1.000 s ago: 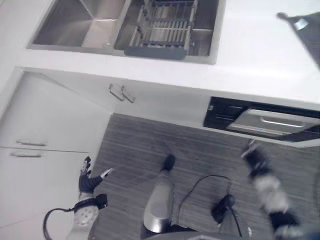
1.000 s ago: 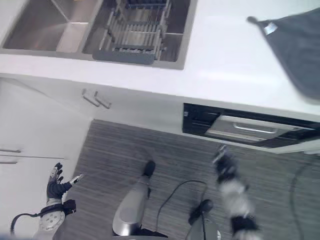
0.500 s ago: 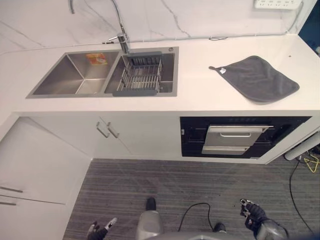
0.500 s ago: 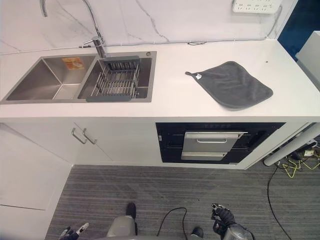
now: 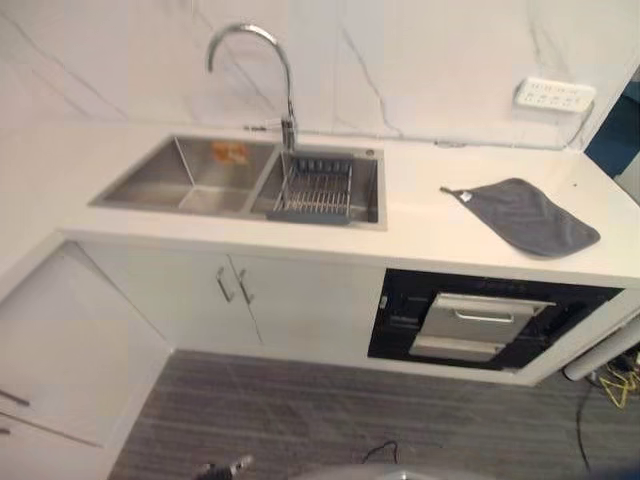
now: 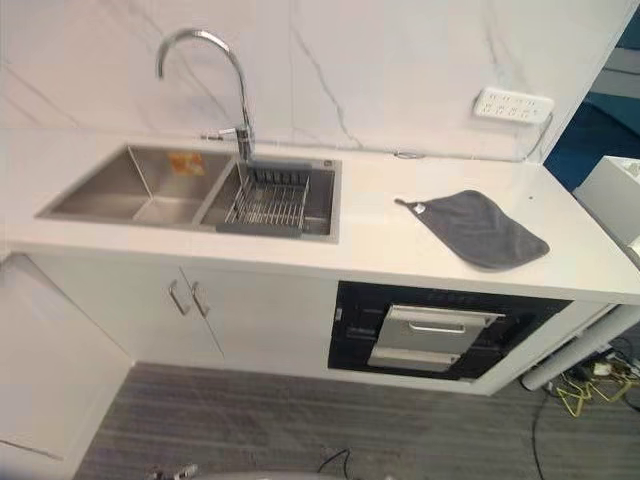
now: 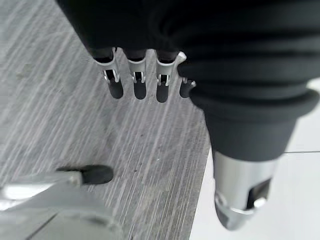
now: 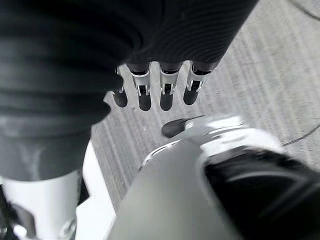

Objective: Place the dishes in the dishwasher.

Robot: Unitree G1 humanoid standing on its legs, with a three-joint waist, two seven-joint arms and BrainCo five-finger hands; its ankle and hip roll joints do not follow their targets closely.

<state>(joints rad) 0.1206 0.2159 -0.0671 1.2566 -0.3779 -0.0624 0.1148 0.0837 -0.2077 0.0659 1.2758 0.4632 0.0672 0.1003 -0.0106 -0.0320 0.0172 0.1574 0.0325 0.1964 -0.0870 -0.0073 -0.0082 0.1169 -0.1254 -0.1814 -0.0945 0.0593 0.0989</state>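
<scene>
A long white worktop (image 6: 420, 255), smooth and glossy, runs left to right against a pale marbled wall. Set into its left part is a brushed-steel double sink (image 6: 130, 195); the right basin holds a slatted wire drying rack (image 6: 268, 200) with a dark frame, and a tall curved chrome tap (image 6: 215, 80) rises from the far rim between the basins. Under the right part of the worktop sits the dishwasher (image 6: 440, 335), a black glossy front with a silver drawer panel and bar handle, its door looking tipped a little outward at the top. To its left are flat white cabinet doors (image 6: 190, 310) with two short metal handles. A soft grey cloth (image 6: 475, 228), roughly square, lies flat on the worktop above the dishwasher. A white socket strip (image 6: 512, 104) is fixed to the wall beyond it. The floor (image 6: 300, 420) is grey with fine stripes. Both arms hang low over it. The left hand (image 7: 137, 82) points its straight silver fingers down at the floor, holding nothing; the right hand (image 8: 155, 90) does likewise, fingers extended and loose, empty.
</scene>
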